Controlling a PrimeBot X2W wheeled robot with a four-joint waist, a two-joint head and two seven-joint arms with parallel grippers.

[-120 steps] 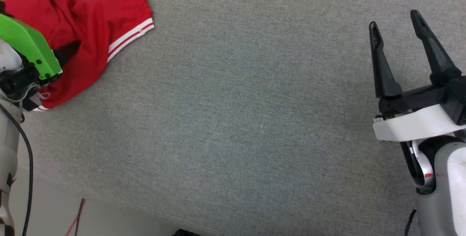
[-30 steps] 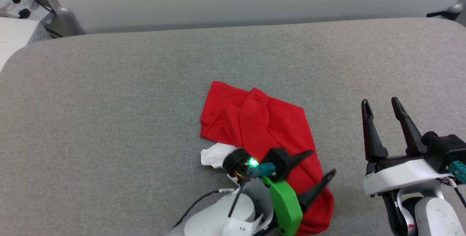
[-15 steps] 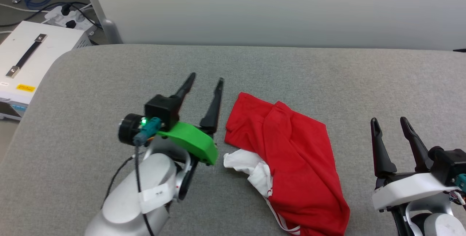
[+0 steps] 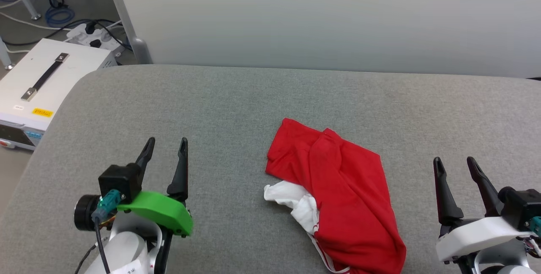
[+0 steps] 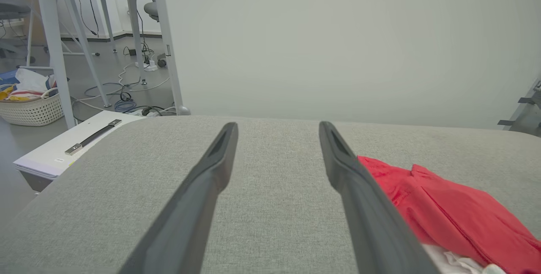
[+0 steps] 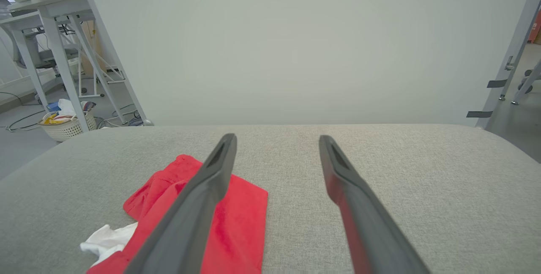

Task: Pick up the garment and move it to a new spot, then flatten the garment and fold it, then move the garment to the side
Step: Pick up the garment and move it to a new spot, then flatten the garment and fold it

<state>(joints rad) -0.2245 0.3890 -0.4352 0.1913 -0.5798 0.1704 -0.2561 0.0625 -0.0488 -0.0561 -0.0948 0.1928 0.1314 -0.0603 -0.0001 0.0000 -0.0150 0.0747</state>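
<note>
— Where does the crumpled red jersey garment (image 4: pixel 338 193) lie at this moment?
— It lies in a loose heap on the wide grey fabric-covered surface (image 4: pixel 219 105), a little to the right of the middle; its white lining (image 4: pixel 291 200) spills out at the lower left side, and a thin white-striped trim (image 4: pixel 326 261) shows at the near edge.
— Does any gripper hold it?
— No; the left gripper (image 4: pixel 167 141), with a bright green plastic cover (image 4: pixel 158 210) at its wrist, stands well to the left of the garment, its two long dark fingers spread apart with nothing between them; the right gripper (image 4: pixel 453 160) stands near the garment's right side, also spread and empty; neither one touches the cloth.
— What do the wrist cameras give?
— In the left wrist view the red cloth is partly hidden behind the right-hand finger; in the right wrist view it lies behind the left-hand finger; both pairs of fingers point toward the plain pale wall (image 4: pixel 321 16).
— And beside the surface?
— A flat white black-handled box (image 4: pixel 80 60) stands on the floor at the far left; a white woven basket (image 5: pixel 29 107) stands further away.
</note>
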